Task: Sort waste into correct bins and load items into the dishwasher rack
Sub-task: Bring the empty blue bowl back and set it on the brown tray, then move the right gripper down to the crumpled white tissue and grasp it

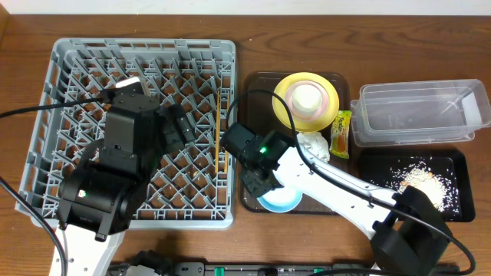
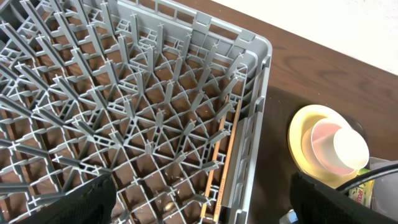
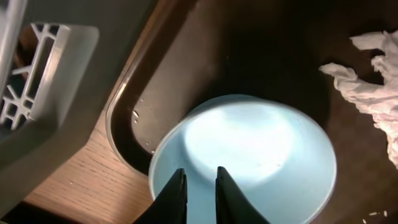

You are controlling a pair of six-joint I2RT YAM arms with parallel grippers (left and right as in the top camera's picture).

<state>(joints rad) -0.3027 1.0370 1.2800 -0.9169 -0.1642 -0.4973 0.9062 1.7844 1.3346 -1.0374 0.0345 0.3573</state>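
The bench (image 1: 268, 46) carries everything. The dishwasher rack (image 1: 138, 46) is the biggest thing on it and serves as the landmark. Over the rack's middle hangs the left claw (image 2: 202, 211), spread wide and holding nothing.

Just right of the rack lies the brown tray (image 1: 259, 80). Further right of the rack, beyond the tray, sit the clear tub (image 1: 414, 138) and, nearer the robot, the black tub (image 1: 376, 165).

The yellow plate (image 1: 282, 103) rests at the tray's far end, right of the rack's far corner, with the stacked cups (image 1: 307, 98) on it.

The light blue bowl (image 3: 249, 149) sits upright at the tray's near end, close to the rack's near right corner. The right claw (image 3: 199, 193) is above the part of the bowl closest to the wrist camera. Its jaws are narrow, with only a slim gap and nothing seen pinched between them. Whether it touches the bowl is unclear.

The bowl looks light, rigid and smooth, so probably slippery. A sound hold would be on the rim, with one finger inside and one outside. The jaws would need to part further for that.

The crumpled napkin (image 1: 314, 144), soft and easily pinched anywhere, lies on the tray right of the rack. The chopsticks (image 2: 222, 155) lie inside the rack along its right wall. The wrapper (image 1: 341, 132) sits at the tray's far side from the rack. The rice scraps (image 1: 422, 180) are in the black tub.
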